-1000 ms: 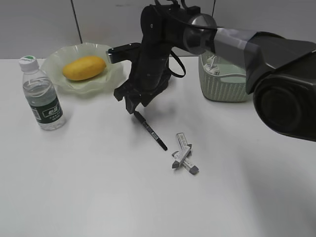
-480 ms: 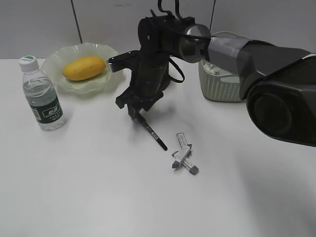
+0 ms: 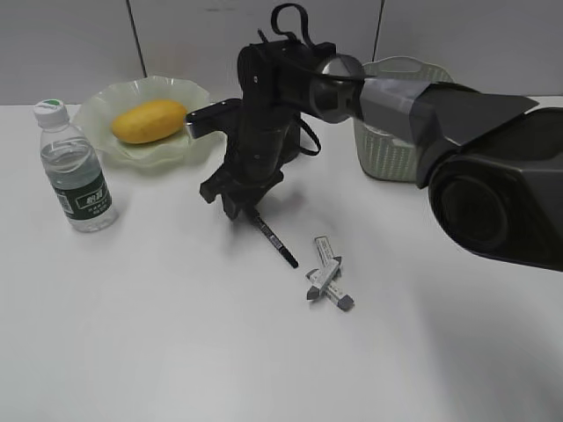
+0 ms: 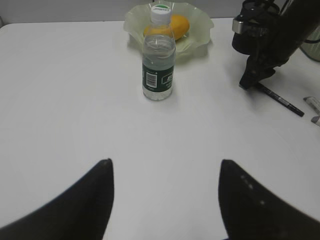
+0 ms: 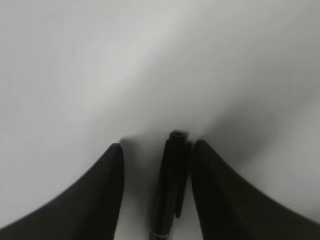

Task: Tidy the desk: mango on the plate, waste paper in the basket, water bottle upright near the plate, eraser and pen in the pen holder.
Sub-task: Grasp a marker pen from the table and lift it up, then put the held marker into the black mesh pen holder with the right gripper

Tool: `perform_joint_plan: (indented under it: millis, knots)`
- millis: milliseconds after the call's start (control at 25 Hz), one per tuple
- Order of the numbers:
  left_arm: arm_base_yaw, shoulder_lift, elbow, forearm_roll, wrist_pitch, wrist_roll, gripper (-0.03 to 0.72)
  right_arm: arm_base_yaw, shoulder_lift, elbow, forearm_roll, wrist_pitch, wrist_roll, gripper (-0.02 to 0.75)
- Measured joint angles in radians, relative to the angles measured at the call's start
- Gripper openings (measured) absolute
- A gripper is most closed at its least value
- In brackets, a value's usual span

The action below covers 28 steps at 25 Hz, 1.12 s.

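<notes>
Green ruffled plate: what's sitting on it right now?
One yellow-orange oval mango lies on the pale green ruffled plate. From the left wrist view, the clear plastic bottle covers part of both.

Over the past second my right gripper [image 3: 236, 204] has dropped toward the desk [image 3: 176, 334], coming down over the near end of the pen [image 3: 273, 236]. A second ago it hung tilted above that end. My fingers [image 5: 97, 192] now stand either side of the pen's cap, and the gap between them has narrowed a little. My right arm [image 3: 378, 97] has swung left with the move, uncovering more of the basket [image 3: 396, 149] behind it.
</notes>
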Motion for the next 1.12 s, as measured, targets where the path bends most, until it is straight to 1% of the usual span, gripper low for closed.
perform_joint_plan:
  millis: [80, 160, 200, 320, 520, 760, 840, 920, 1000, 1120]
  knots:
    - [0.0, 0.0, 0.0, 0.0, 0.0, 0.0, 0.498, 0.005, 0.003, -0.005, -0.011, -0.001, 0.0, 0.34]
    - [0.0, 0.0, 0.0, 0.0, 0.0, 0.0, 0.498, 0.009, 0.005, -0.011, -0.035, 0.008, 0.001, 0.236]
    - [0.0, 0.0, 0.0, 0.0, 0.0, 0.0, 0.498, 0.01, 0.005, -0.016, -0.047, 0.023, 0.002, 0.148]
    - [0.0, 0.0, 0.0, 0.0, 0.0, 0.0, 0.498, 0.011, 0.005, -0.047, -0.083, 0.087, 0.02, 0.142]
    - [0.0, 0.0, 0.0, 0.0, 0.0, 0.0, 0.498, 0.011, -0.018, -0.189, -0.087, 0.16, 0.032, 0.142]
    - [0.0, 0.0, 0.0, 0.0, 0.0, 0.0, 0.498, 0.011, -0.116, -0.423, -0.083, 0.174, 0.033, 0.142]
    - [0.0, 0.0, 0.0, 0.0, 0.0, 0.0, 0.498, 0.011, -0.145, -0.477, -0.083, 0.166, 0.034, 0.142]
    - [0.0, 0.0, 0.0, 0.0, 0.0, 0.0, 0.498, 0.007, -0.159, -0.505, -0.083, 0.107, 0.034, 0.142]
    - [0.0, 0.0, 0.0, 0.0, 0.0, 0.0, 0.496, 0.003, -0.163, -0.509, -0.096, -0.003, 0.034, 0.142]
    - [0.0, 0.0, 0.0, 0.0, 0.0, 0.0, 0.488, 0.003, -0.145, -0.51, -0.162, -0.152, 0.045, 0.142]
